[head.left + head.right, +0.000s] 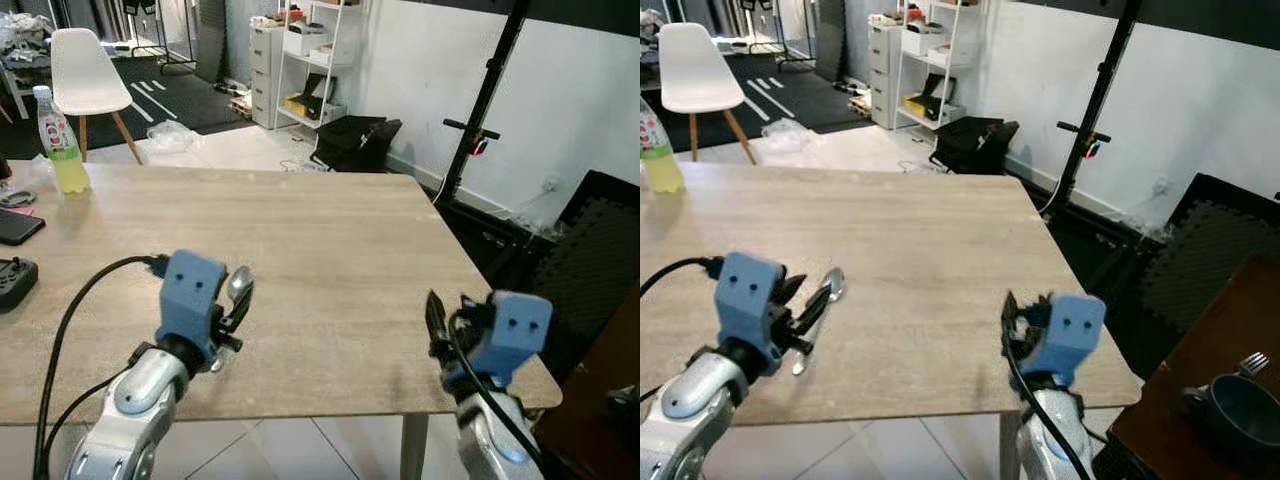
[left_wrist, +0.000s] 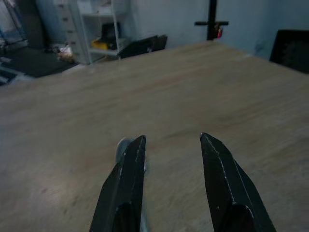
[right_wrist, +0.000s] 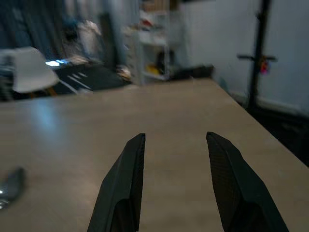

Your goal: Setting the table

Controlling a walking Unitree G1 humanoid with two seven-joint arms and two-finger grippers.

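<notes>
The desk (image 1: 330, 250) is pale beige wood with a fine streaked grain. A silver spoon (image 1: 826, 292) shines on it. Each arm is silver with a light blue housing, and both the left end effector (image 2: 169, 164) and the right end effector (image 3: 175, 164) have matt black fingers. The bottle (image 1: 60, 140) holds yellow-green drink under a white cap, with a red and green label. A black phone (image 1: 18, 226) and a black controller (image 1: 14, 280) lie on the desk. The chair (image 1: 85, 72) is white with wooden legs. The mug (image 1: 1240, 410) is dark blue-grey on a brown top.

Head and wrist cameras over table (image 1: 330, 230)
</notes>
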